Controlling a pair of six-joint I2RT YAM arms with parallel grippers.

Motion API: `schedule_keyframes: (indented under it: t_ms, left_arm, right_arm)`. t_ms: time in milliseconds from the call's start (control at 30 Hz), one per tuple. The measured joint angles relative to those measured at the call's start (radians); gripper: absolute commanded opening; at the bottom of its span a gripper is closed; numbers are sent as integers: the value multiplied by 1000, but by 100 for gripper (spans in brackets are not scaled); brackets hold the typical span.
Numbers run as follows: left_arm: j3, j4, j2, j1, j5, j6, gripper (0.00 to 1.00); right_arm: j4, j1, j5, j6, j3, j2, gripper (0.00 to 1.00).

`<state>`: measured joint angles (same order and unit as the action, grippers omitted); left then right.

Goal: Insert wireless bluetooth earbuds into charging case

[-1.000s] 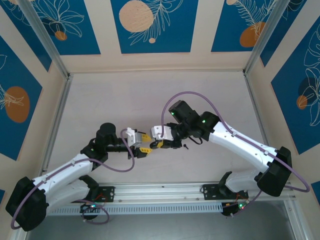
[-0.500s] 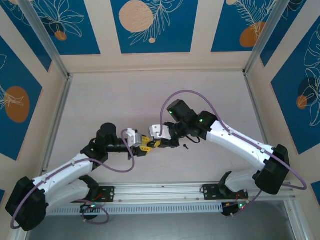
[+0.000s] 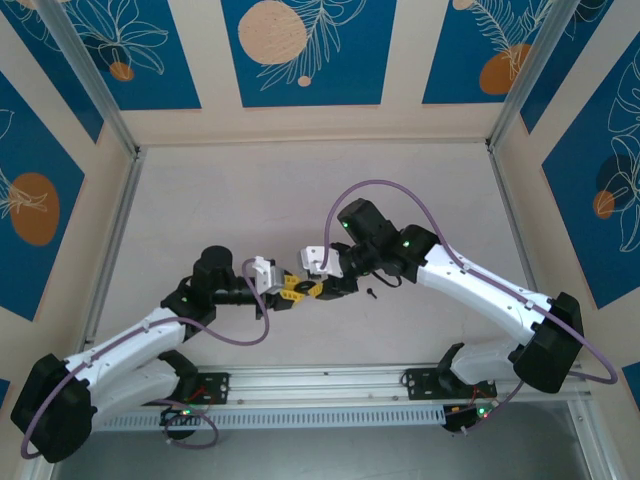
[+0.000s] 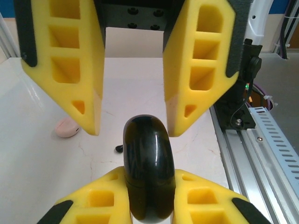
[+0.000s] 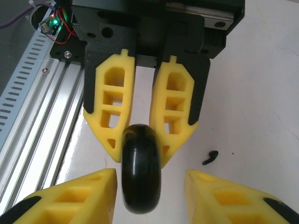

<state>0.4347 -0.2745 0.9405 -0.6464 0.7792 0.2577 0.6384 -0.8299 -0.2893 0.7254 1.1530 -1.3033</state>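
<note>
A glossy round black disc [image 4: 148,158] stands on edge between the yellow fingers of my left gripper [image 4: 149,174], which is shut on it well above the table. My right gripper [image 5: 150,173] faces it from the opposite side, open, its fingers straddling the disc's far rim [image 5: 141,182] without touching. In the top view the two grippers, left [image 3: 290,293] and right [image 3: 313,288], meet tip to tip at mid-table. One tiny black earbud [image 5: 210,157] lies on the table beside them, also visible from above [image 3: 371,293]. The pale pink charging case [image 4: 67,127] rests on the table behind the right gripper's finger. The second earbud is hidden.
The aluminium rail [image 3: 330,385] runs along the near table edge, close to the grippers [image 5: 32,126]. The white tabletop [image 3: 300,200] stretches open toward the back wall.
The right gripper nudged left toward the left gripper, then eased back slightly. The left arm has held still with the disc.
</note>
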Motion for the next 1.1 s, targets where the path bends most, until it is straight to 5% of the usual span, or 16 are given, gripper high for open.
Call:
schedule_keyframes:
  t_ms: [333,1100]
  left_arm:
    - [0,2,-30,0,-7,0,16]
    - [0,3,-30,0,-40,-4,14]
  right_arm:
    - [-4,24,-60,-18,-5,0,53]
    - [-116,117,-103,-117,-50,27,48]
